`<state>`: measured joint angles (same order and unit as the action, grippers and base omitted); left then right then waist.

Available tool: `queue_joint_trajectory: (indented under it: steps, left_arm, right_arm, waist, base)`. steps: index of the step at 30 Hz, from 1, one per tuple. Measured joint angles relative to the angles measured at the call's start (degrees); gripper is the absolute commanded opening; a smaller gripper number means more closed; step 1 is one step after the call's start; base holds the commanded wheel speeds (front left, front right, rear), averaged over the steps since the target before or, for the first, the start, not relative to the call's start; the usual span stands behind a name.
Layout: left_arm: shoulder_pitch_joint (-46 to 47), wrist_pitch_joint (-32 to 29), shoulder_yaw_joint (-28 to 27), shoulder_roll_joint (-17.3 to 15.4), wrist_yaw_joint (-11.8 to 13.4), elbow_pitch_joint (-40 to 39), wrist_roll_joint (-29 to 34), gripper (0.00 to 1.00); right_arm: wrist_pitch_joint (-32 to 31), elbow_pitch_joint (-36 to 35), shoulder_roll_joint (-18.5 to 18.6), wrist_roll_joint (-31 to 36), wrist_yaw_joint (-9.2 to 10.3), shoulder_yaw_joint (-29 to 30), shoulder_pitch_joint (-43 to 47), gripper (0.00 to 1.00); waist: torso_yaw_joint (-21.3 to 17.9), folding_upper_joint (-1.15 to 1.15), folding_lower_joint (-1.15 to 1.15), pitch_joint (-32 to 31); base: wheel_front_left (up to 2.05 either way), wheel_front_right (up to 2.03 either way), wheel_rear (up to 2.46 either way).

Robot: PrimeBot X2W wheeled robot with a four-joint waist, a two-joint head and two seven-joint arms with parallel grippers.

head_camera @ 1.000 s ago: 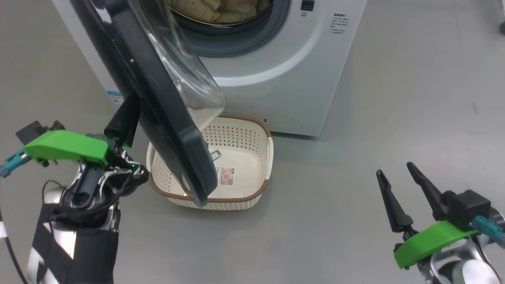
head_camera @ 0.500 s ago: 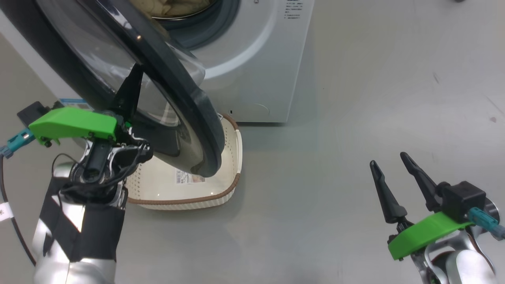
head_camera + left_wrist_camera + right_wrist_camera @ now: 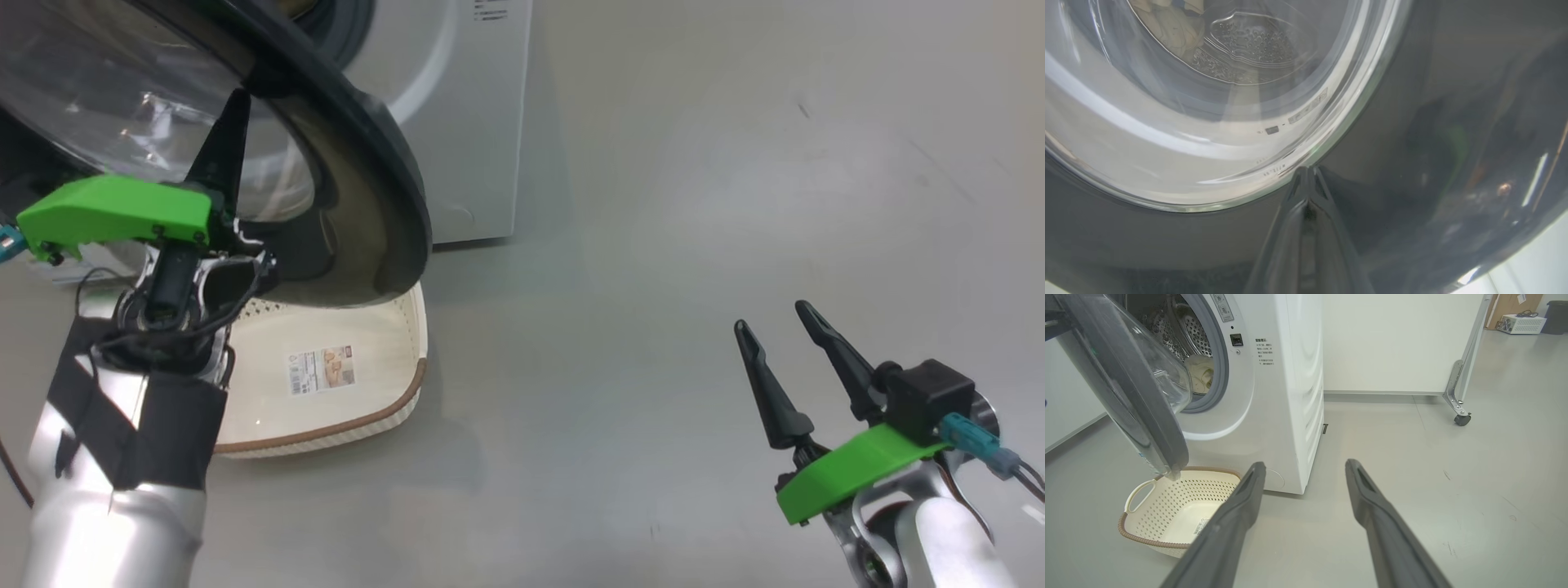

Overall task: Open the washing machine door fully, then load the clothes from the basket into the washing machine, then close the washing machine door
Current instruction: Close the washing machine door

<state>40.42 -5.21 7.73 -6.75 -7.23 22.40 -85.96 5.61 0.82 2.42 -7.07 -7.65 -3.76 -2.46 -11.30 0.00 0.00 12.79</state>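
Against the glossy black rim of the large round glass-bowled washing machine door (image 3: 1412, 122), the left jaws are pressed together, tips touching. The door has swung from edge-on toward the big white front-loading washing machine (image 3: 473, 122) but is still ajar, so closing looks underway. Right jaws are spread apart, idle over the floor; pale cream clothes (image 3: 1202, 373) are in the drum, and the cream perforated basket (image 3: 384, 343) below is empty.

We seem to be in a robotics lab or test room rather than a home. The washing machine (image 3: 1274, 396) stands free on a bare, smooth grey floor (image 3: 1453, 477), near a white partition (image 3: 1384, 343) whose metal leg ends in a caster (image 3: 1462, 418). Far behind sit a cardboard box (image 3: 1511, 306), a white vented equipment case (image 3: 1523, 323) and a dark bin (image 3: 1559, 316).
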Motion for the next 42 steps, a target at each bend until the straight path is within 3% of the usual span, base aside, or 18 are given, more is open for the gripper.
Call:
queue_joint_trajectory:
  steps: [9, 15, 21, 38, 39, 40, 42]
  left_arm:
    - [4.36, 1.25, 1.37, -2.3, 0.03, 3.02, -0.27, 0.0]
    - [5.39, 2.01, 2.05, -2.64, 0.02, 3.37, -0.92, 0.0]
    - [5.08, 3.3, 3.07, -3.45, 0.0, 3.37, -1.02, 0.0]
    - [-7.23, 11.52, 8.77, -4.0, -0.03, 1.35, 1.43, 0.0]
    - [-7.98, 12.51, 9.1, -4.27, -0.03, 1.26, 2.13, 0.02]
    - [-8.72, 13.16, 9.61, -4.7, -0.03, 1.15, 3.14, 0.22]
    - [-10.15, 14.61, 10.81, -5.49, -0.03, 1.01, 4.7, 0.47]
  right_arm:
    - [1.25, 1.34, 0.0, -1.68, 0.0, -1.79, -1.65, 1.0]
    - [1.9, 2.24, 0.0, -1.99, 0.0, -1.59, -1.65, 1.0]
    - [2.45, 2.68, 0.0, -1.99, 0.0, -0.57, -1.68, 1.0]
    - [2.37, 3.8, 0.0, 0.3, 0.0, 3.56, -1.35, 1.0]
    - [2.36, 3.8, 0.0, 0.51, 0.0, 3.79, -1.31, 1.0]
    - [2.36, 3.8, 0.0, 0.64, 0.0, 3.98, -1.3, 1.0]
    - [2.34, 3.79, 0.0, 0.9, 0.0, 4.39, -1.1, 1.0]
  waist:
    - [-5.47, 0.0, 0.0, 1.12]
    - [-6.71, 0.0, 0.0, 1.76]
    - [-5.47, 0.0, -0.01, 1.38]
    - [3.32, 0.0, -0.01, -4.11]
    - [3.91, 0.0, -0.01, -4.49]
    - [4.41, 0.0, -0.01, -4.91]
    - [5.48, 0.0, -0.01, -5.64]
  base:
    - [0.0, 0.0, 0.0]
    - [0.0, 0.0, 0.0]
    - [0.0, 0.0, 0.0]
    - [0.0, 0.0, 0.0]
    - [0.0, 0.0, 0.0]
    - [0.0, 0.0, 0.0]
    - [0.0, 0.0, 0.0]
